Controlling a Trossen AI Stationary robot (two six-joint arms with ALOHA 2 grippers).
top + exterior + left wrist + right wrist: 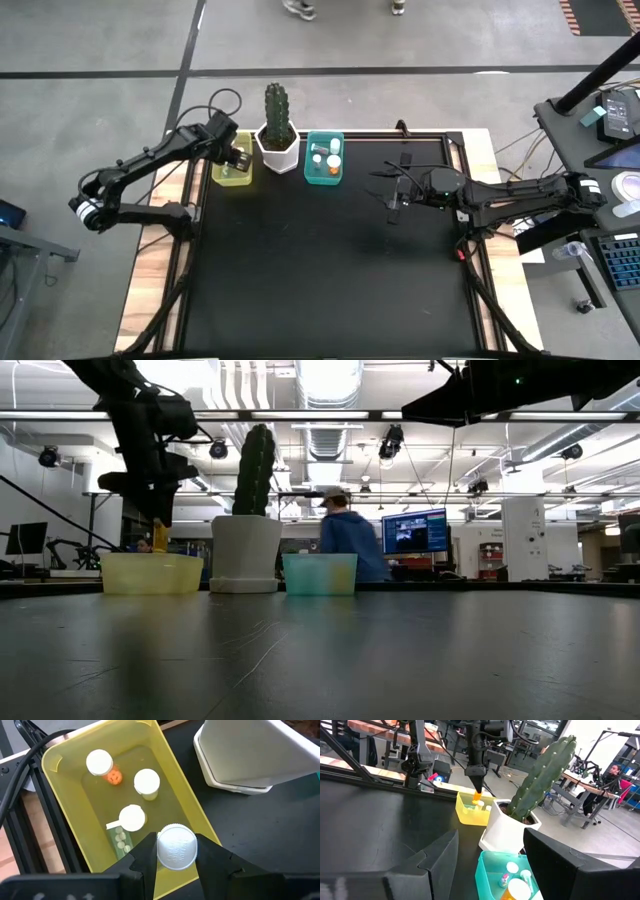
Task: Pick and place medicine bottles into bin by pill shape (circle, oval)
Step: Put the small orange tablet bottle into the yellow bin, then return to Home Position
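The left gripper (238, 157) hangs over the yellow bin (231, 172) at about the 11 o'clock part of the black bench (330, 260). Its fingers (140, 862) are clamped on a held bottle (177, 847), gripped at the sides just below its ribbed white cap. In the low view an orange body (159, 537) shows under the fingertips, just above the bin's rim. The cap has raised lettering, but it is too blurred to read.

Inside the yellow bin stand three more medicine bottles with white caps: one (99, 762) toward the far end with an orange patch beside it, one (147, 782) near the middle, and one (132, 817) nearest the gripper. A strip label with small round dots (120, 839) lies on the bin floor; no words on it can be read.

Just right of the yellow bin stands a white hexagonal pot (279, 148) with a tall green cactus (277, 107). Right of the pot, close beside it, is the teal bin (324, 158), holding several white-capped bottles (320, 156), one with orange showing.

The right gripper (394, 204) waits above bare bench at about 2 o'clock, well apart from both bins, fingers (435, 865) apart and holding nothing.

Beyond the bench, a seated person (350, 540) faces a lit monitor (413, 531); its text is unreadable.
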